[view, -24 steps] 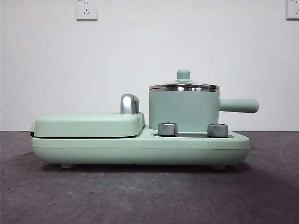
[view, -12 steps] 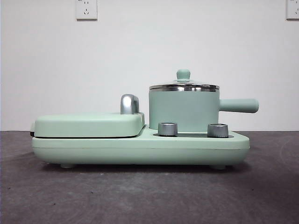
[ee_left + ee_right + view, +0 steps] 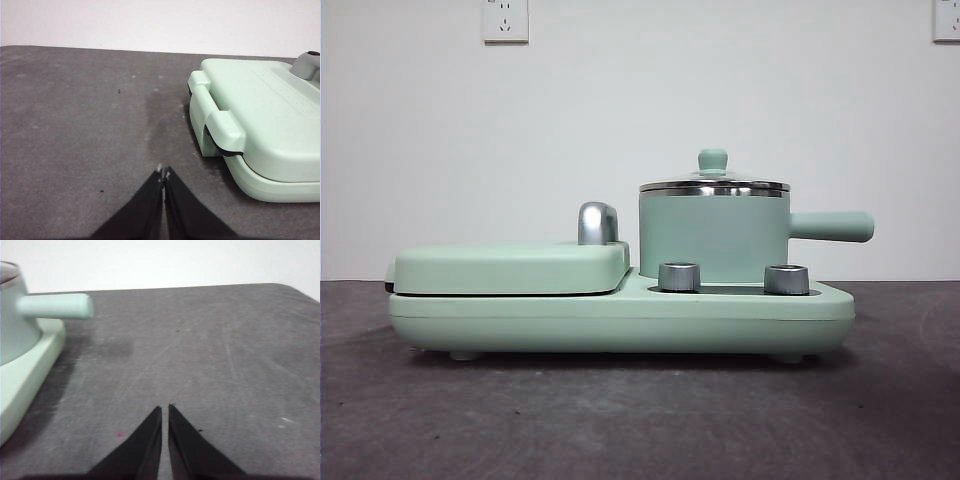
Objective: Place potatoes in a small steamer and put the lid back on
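The front camera sits low, looking across the table (image 3: pixel 640 420) at the steamer (image 3: pixel 713 238). Both wrist cameras look down, each beside the cooker (image 3: pixel 265 125).

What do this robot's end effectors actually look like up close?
Each shows as two plain matte black jaws tapering to narrow points. The left end effector has small pale glints at its tips; the right end effector shows none. No cables or markings are visible.

Even, bright light throughout. Glare glints on the lid (image 3: pixel 714 185) rim; a soft shadow darkens the bench (image 3: pixel 620 420). The right wrist view is slightly blurred.
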Controlling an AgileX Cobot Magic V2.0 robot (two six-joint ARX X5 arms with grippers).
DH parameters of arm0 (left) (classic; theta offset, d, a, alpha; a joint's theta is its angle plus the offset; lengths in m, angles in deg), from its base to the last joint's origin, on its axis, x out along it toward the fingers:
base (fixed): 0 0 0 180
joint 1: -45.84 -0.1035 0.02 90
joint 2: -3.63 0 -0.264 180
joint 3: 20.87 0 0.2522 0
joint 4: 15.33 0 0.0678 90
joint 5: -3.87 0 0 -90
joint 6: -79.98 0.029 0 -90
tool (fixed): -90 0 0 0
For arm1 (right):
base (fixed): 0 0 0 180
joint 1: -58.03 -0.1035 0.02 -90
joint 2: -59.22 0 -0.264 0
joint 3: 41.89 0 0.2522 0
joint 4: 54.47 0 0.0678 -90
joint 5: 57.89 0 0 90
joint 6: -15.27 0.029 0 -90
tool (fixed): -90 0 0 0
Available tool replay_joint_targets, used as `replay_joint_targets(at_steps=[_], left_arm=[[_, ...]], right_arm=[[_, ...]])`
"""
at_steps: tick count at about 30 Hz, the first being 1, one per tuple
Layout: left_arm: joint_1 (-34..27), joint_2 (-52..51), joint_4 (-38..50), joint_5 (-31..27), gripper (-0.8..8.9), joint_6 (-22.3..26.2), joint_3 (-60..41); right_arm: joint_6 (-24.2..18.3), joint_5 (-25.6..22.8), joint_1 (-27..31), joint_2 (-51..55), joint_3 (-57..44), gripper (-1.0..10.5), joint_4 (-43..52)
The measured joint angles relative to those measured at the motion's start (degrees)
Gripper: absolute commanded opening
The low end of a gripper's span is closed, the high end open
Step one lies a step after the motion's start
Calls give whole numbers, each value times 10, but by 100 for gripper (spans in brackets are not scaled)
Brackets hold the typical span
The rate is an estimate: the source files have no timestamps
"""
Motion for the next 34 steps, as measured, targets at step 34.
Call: replay_joint_targets(at_steps=[34], left_arm=[[0,0,0,0,6,0,0]], right_arm=[[-2,27,0,0,-1,20,2]])
